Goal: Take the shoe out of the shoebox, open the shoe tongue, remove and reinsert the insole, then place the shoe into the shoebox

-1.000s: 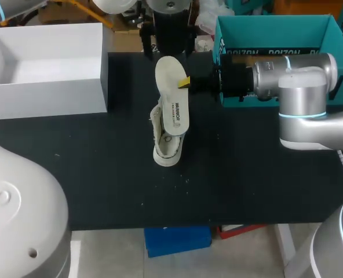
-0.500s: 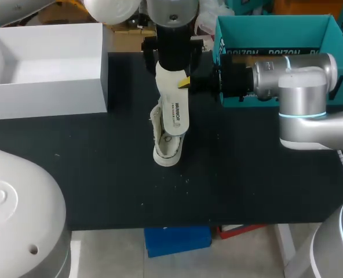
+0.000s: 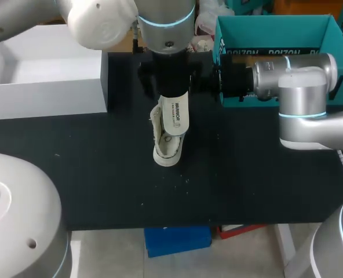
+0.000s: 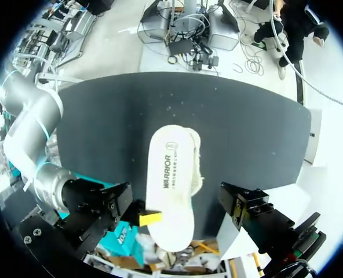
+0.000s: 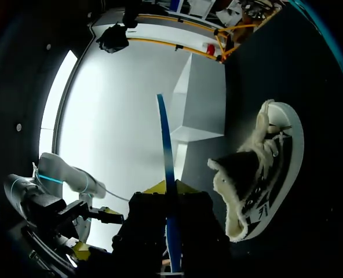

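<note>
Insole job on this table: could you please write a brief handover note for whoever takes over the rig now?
Right gripper: shut on the insole, holding it over the shoe.
Left gripper: open, above the insole, holding nothing.
Shoe: upright on the black table, between white box and teal shoebox.
Done: shoe out, insole out.
To do: reinsert insole, put shoe into shoebox.

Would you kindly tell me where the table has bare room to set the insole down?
Bare table lies between the shoe and the near edge, and in front of the white box. It is crowded at the back, where the left arm, right arm and insole meet between the white box and the teal box.
</note>
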Action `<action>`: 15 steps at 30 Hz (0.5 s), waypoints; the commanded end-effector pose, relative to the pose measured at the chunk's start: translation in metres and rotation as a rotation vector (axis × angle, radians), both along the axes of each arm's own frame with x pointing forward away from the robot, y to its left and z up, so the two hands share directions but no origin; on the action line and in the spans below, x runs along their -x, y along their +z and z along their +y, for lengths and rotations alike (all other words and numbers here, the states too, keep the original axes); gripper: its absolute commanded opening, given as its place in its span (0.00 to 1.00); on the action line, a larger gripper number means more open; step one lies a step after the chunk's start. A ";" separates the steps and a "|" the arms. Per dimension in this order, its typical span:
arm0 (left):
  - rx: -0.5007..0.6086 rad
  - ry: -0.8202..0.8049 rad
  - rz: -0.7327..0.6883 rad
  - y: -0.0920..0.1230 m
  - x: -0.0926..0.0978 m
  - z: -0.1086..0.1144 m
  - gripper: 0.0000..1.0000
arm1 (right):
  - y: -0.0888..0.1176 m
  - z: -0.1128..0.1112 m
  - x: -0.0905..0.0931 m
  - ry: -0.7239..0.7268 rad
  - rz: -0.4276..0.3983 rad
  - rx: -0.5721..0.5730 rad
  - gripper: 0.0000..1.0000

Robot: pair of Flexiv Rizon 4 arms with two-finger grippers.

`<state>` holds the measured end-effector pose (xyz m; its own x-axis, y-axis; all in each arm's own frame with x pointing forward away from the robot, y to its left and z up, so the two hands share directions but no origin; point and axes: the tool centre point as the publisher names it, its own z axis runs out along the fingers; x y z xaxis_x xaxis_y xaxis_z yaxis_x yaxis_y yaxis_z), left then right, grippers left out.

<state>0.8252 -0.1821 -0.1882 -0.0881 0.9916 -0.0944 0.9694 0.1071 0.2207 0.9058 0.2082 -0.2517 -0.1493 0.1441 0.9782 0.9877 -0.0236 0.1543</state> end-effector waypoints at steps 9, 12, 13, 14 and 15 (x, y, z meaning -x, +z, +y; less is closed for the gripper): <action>0.677 -0.164 0.013 -0.013 0.010 0.042 1.00 | 0.000 0.001 0.000 -0.001 0.001 0.002 0.00; 0.579 -0.159 0.005 -0.015 0.011 0.041 1.00 | 0.000 0.001 0.000 -0.001 0.001 0.002 0.00; 0.579 -0.159 0.005 -0.015 0.011 0.041 1.00 | 0.000 0.001 0.000 -0.001 0.001 0.002 0.00; 0.579 -0.159 0.005 -0.015 0.011 0.041 1.00 | 0.000 0.001 0.000 -0.001 0.001 0.002 0.00; 0.579 -0.159 0.005 -0.015 0.011 0.041 1.00 | 0.000 0.001 0.000 -0.001 0.001 0.002 0.00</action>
